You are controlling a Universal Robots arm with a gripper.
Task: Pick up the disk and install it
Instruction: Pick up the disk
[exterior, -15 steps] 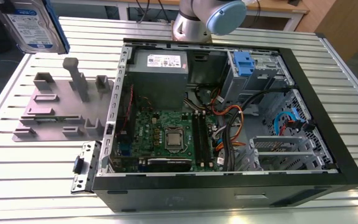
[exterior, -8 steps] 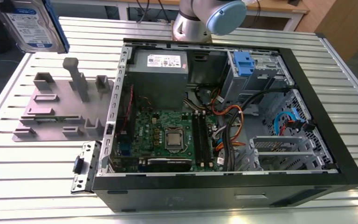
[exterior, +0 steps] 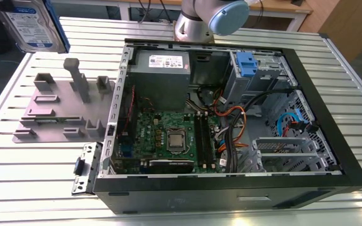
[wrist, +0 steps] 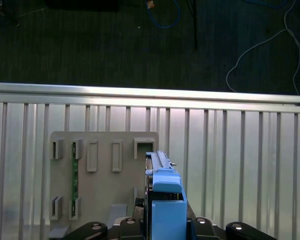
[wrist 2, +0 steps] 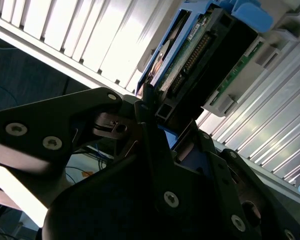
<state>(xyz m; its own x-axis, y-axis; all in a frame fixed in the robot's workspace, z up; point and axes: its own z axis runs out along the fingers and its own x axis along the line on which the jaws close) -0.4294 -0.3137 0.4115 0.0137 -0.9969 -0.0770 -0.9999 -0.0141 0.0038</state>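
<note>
The gripper point(wrist 2: 162, 112) is clamped on the disk point(wrist 2: 190, 55). In the second wrist view its black fingers point(wrist 2: 144, 100) press against the drive's edge, where the blue frame and the green circuit board show side by side.

In the exterior view the disk point(exterior: 28, 23) hangs in the air near the exterior view's upper left corner, label side toward the camera (white and blue, in its blue bracket). It is clear of the table point(exterior: 43, 188) and well apart from the open computer case point(exterior: 231, 188).

The grey stand point(exterior: 55, 113) sits on the slatted table just beside the case, on the exterior view's left. In the first wrist view the disk point(wrist: 165, 200) is edge-on, and the grey stand point(wrist: 105, 145) lies flat on the slats beyond it, with 1 green strip of board point(wrist: 75, 175) set in a slot.

Inside the case lie the motherboard point(exterior: 168, 136) and a blue bracket point(exterior: 246, 63) in the drive bay. The arm point(exterior: 206, 19) rises behind the case.
</note>
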